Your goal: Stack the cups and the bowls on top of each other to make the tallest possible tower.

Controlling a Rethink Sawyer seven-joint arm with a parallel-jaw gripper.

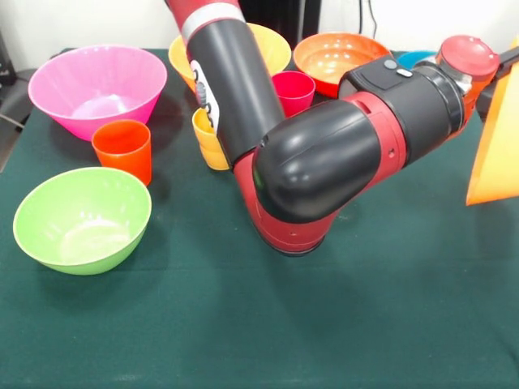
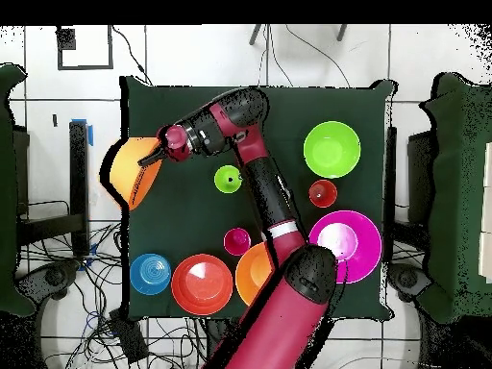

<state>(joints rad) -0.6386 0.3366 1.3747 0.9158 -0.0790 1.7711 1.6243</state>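
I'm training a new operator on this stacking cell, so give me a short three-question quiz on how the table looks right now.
1. True or false: a cup stands inside the large pink bowl.
2. What does the claw hold, tilted, at the table's edge?
A) small blue bowl
B) large orange bowl
C) lime green cup
3. Fill in: in the front view, the red-orange cup stands upright between the large pink bowl and the ____ bowl.

Key:
1. False, it is empty.
2. B.
3. Lime green: the lime green bowl.
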